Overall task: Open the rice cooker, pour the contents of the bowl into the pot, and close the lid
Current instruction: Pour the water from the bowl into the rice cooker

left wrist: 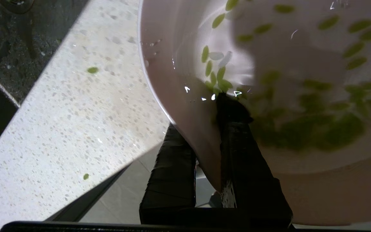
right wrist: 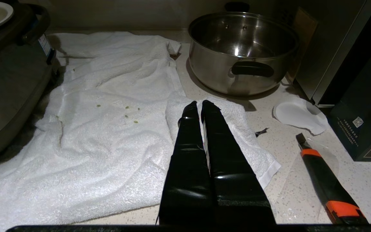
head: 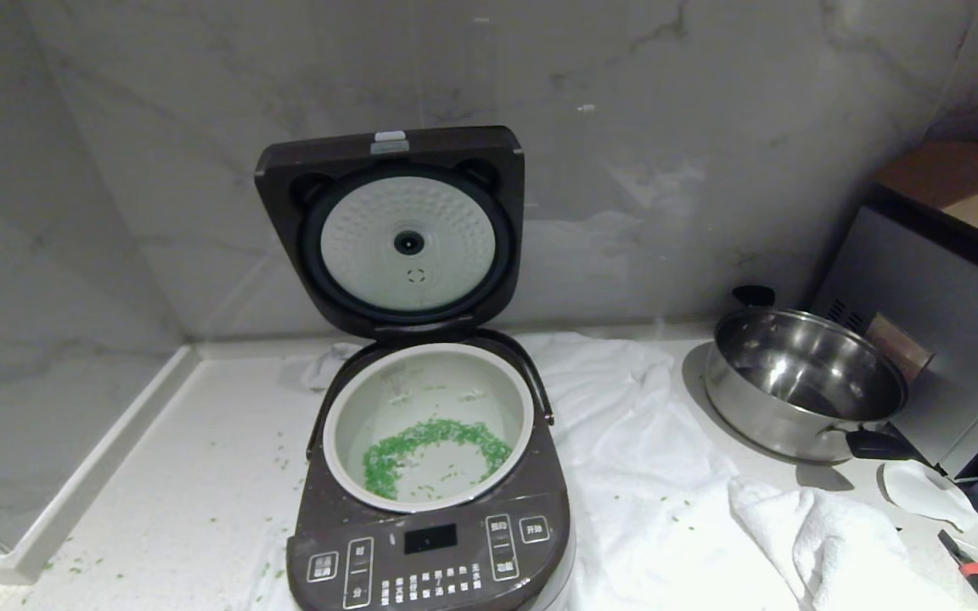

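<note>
Speckled pale stone makes up the surface (left wrist: 60, 129), with grey marble walls behind it. Over its front edge, the left gripper (left wrist: 206, 129) has its jaws clamped on the rim of the bowl (left wrist: 179, 80), one finger inside against the white wall and the other outside. The bowl is out of the head view. Wet-looking green bits (left wrist: 317, 129) cling inside it, so some contents remain to tip.

The bowl looks light, rigid and glazed, and probably breakable. Its smooth, damp wall is likely slippery, so a pinch on the rim seems the only practical hold; a deeper bite on the wall would resist twisting as it tilts.

In the head view the rice cooker (head: 429, 543) sits at centre, its lid (head: 396, 229) standing up at 12 o'clock. The pot (head: 428, 424) already holds a ring of green bits, and strays dot the stone at 8 o'clock. A white towel (head: 650, 475) spreads at 3 o'clock, with a steel pan (head: 803, 382) beyond it.

The right gripper (right wrist: 201, 108) is parked above the towel, jaws together.
</note>
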You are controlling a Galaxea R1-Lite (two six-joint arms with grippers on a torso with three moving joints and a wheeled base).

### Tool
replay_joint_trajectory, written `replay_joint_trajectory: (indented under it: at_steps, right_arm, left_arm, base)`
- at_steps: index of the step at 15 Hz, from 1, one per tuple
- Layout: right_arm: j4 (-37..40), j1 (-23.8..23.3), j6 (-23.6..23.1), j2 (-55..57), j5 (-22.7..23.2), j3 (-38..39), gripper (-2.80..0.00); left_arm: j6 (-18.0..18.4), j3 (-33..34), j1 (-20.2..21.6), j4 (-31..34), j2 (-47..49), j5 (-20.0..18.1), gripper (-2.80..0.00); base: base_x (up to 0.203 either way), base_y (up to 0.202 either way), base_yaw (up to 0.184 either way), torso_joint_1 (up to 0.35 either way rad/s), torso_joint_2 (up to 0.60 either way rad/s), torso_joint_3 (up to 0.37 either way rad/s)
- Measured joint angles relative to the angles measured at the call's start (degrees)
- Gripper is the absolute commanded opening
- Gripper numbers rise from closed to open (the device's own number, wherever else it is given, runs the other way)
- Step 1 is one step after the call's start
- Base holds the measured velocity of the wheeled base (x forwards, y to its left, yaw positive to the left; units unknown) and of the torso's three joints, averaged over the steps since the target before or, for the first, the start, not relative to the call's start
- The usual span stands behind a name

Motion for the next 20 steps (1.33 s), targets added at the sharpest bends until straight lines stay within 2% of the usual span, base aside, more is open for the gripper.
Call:
replay_joint_trajectory:
  at_steps: [3, 6, 18, 20]
  right_arm:
    - [0.0, 0.0, 0.0, 0.0, 0.0, 0.0, -2.80]
    - [0.0, 0.0, 0.0, 0.0, 0.0, 0.0, -2.80]
    - [0.0, 0.0, 0.0, 0.0, 0.0, 0.0, -2.80]
    - [0.0, 0.0, 0.0, 0.0, 0.0, 0.0, -2.80]
  left_arm:
    - [-0.3, 2.3, -4.5, 1.0, -1.8, -0.7, -2.80]
    - [-3.2, 3.2, -8.6, 1.7, -3.5, -1.3, -2.80]
    - [-3.6, 10.9, -20.8, 1.2, -9.2, -4.1, -2.80]
    - [-4.9, 11.0, -22.7, 1.4, -10.0, -4.1, -2.80]
  base:
    - [0.000, 0.000, 0.000, 0.000, 0.00, 0.000]
    - [0.000, 0.000, 0.000, 0.000, 0.00, 0.000]
    - [0.000, 0.000, 0.000, 0.000, 0.00, 0.000]
    - [0.000, 0.000, 0.000, 0.000, 0.00, 0.000]
